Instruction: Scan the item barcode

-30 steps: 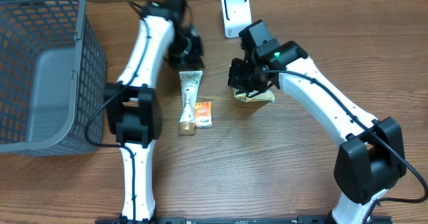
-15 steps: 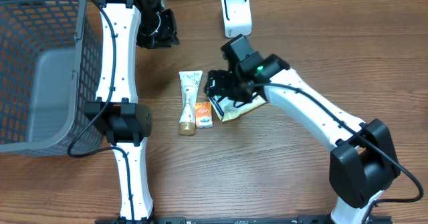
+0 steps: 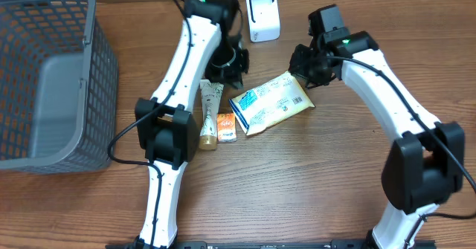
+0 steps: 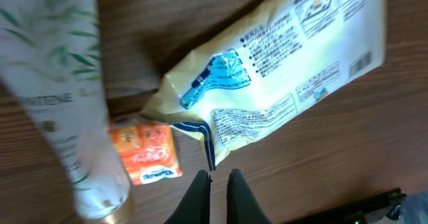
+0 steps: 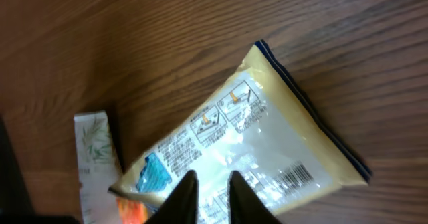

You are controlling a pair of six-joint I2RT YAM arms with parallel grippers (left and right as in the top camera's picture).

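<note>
Packet: a pale yellow flat packet (image 3: 271, 104) lies free on the table (image 3: 320, 189), printed face up, in front of the scanner and between the two arms.
Long axis: it runs diagonally in the overhead view, from the near-left end by the sachet to the far-right end under the right wrist.
Barcode: the barcode (image 5: 294, 177) faces up, close to the far-right end and away from the tube.
Right gripper: the right gripper (image 5: 212, 177) hangs over the packet near its barcode end, jaws narrowly parted, with nothing between them.
Left gripper: the left gripper (image 4: 217, 182) hangs over the packet's far-left corner, jaws closed together and empty.
Nearer arm: by judgement the right, since the barcode end lies on its side.
Scanner: the white scanner (image 3: 262, 15) stands upright at the far edge, apart from the packet and beyond its far long side.
Neighbours: the tube (image 3: 210, 108) and the orange sachet (image 3: 225, 125) lie just left of the packet; the basket (image 3: 104, 63) stands well apart at far left.
Unclear: whether the packet's corner touches or overlaps the sachet.
Unclear: how high either gripper hangs above the packet.
Small: the barcode can just be made out in the overhead view.
</note>
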